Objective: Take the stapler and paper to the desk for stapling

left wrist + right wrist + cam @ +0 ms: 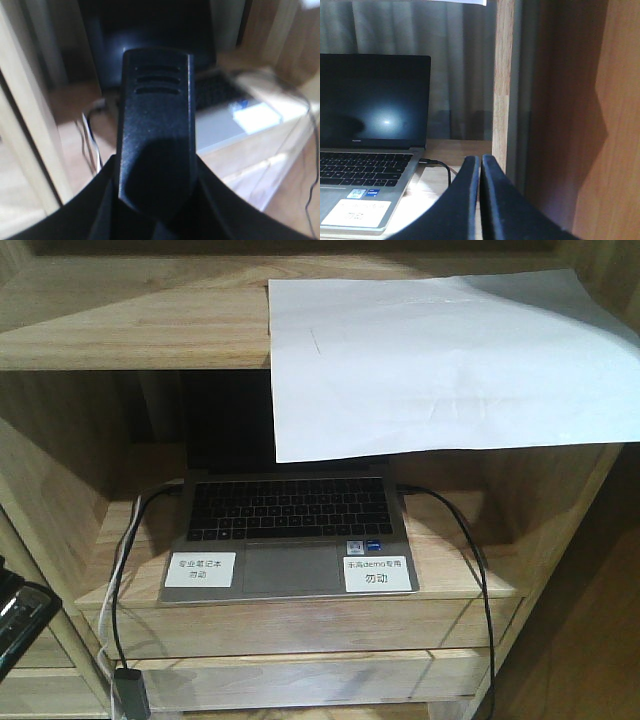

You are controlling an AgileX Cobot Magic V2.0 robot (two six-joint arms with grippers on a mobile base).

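The black stapler (155, 125) stands upright between the fingers of my left gripper (156, 162), which is shut on its lower end; three grooves show near its top. A dark shape with a silvery glint (20, 608) at the front view's lower left edge looks like that same stapler. The paper (440, 360), a large white sheet, lies on the top shelf and hangs over its front edge above the laptop. Its lower edge (460, 1) shows at the top of the right wrist view. My right gripper (480, 161) is shut with nothing in it, beside the shelf's right post. The desk is out of view.
A light-wood shelf unit (130, 320) fills the front view. An open laptop (290, 530) with two white labels sits on its middle shelf, with cables (470, 540) running off both sides. The shelf's upright post (503, 85) and a dark-wood side wall (580, 110) stand close to my right gripper.
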